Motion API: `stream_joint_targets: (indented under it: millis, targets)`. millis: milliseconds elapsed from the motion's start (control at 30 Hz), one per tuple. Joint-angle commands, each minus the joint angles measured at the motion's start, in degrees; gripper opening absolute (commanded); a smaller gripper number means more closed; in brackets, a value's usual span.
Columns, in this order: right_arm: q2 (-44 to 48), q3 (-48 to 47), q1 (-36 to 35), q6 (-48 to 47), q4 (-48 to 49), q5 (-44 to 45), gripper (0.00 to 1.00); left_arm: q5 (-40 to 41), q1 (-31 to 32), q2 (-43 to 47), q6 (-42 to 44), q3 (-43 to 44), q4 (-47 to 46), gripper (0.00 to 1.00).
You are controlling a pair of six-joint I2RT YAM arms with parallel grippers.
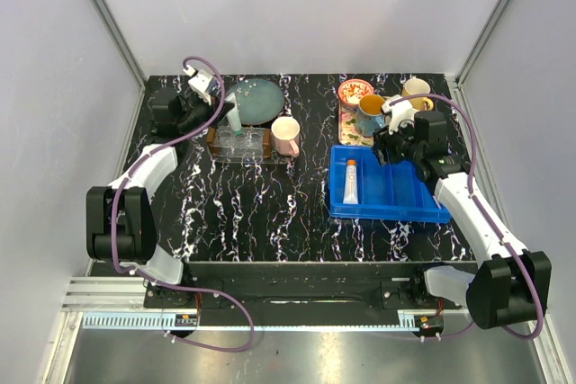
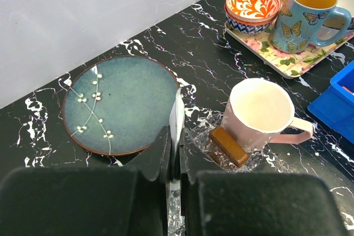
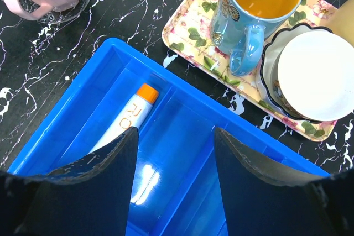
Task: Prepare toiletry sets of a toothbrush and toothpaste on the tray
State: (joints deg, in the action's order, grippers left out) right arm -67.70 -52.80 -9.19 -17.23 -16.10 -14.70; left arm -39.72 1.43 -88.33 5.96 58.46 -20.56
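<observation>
Marbled table [image 1: 270, 213], toothpaste [image 3: 126, 127] in blue bin [image 3: 182, 109], butterfly mug [image 3: 251, 12] on patterned tray [image 3: 191, 31]

table [image 1: 270, 213]: black, white marble-y veins
plate [image 2: 119, 103]: teal, brown rim, little white blossom sprig
mug [image 2: 257, 117]: pale pink
bin [image 3: 110, 64]: bright blue
toothpaste [image 3: 130, 120]: white, orange cap
far right tray [image 3: 193, 31]: cream, pink roses
butterfly mug [image 2: 301, 23]: light blue, yellow inside
</observation>
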Motion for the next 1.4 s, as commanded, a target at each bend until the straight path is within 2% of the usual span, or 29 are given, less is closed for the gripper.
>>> stream_joint_targets:
  millis: [0,1367]
  targets:
    - [-0.1,0.0,0.3,-0.7,2.3,-1.6,0.62,-2.5,-0.3,-0.3,-0.2,-0.4,-5.5,0.00]
    - [-0.9,0.1,0.3,-0.7,2.2,-2.0,0.63,-3.0,-0.4,-4.6,-0.2,0.3,-5.9,0.00]
